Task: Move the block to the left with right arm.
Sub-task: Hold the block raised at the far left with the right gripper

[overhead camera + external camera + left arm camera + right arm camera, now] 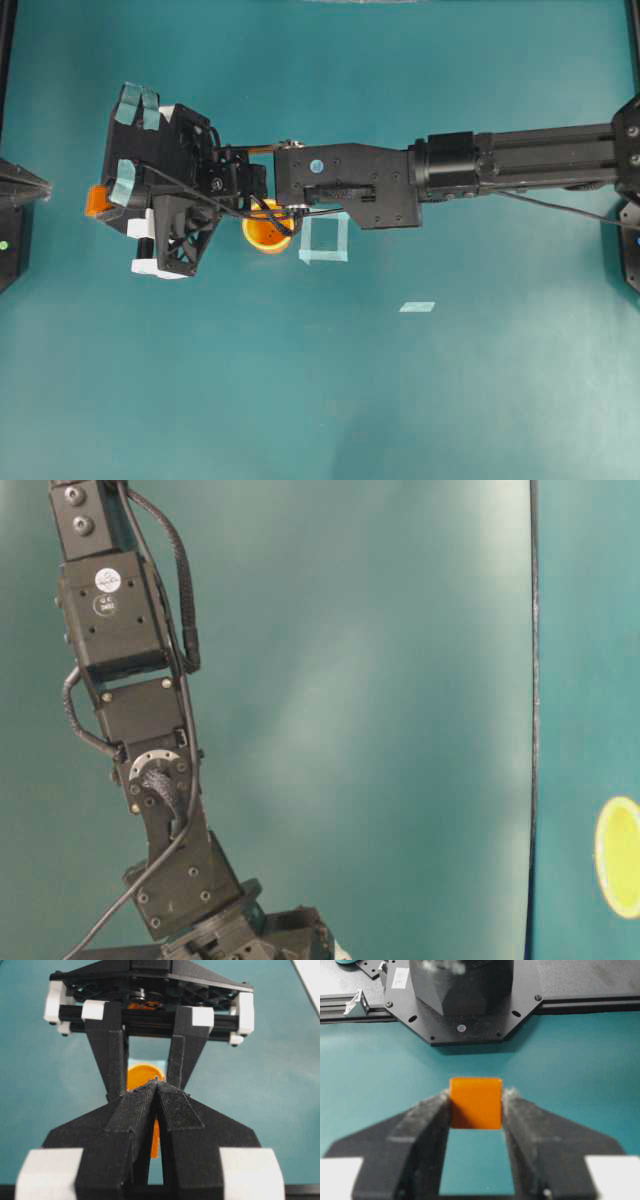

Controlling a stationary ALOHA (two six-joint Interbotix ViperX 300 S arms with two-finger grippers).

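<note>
One block [475,1102], one cup [267,232].

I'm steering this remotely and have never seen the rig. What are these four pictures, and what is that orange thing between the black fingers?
Two robot arms work over a teal table. One picture looks straight down, one looks from table level, and one camera sits on each wrist. From above, the right arm stretches across to the far left. Its tool is shut on the block, a small orange cube, visible between its fingers in the right wrist picture. The left tool is shut and holds nothing. On the table are an orange cup and a pale blue tape square.
</note>
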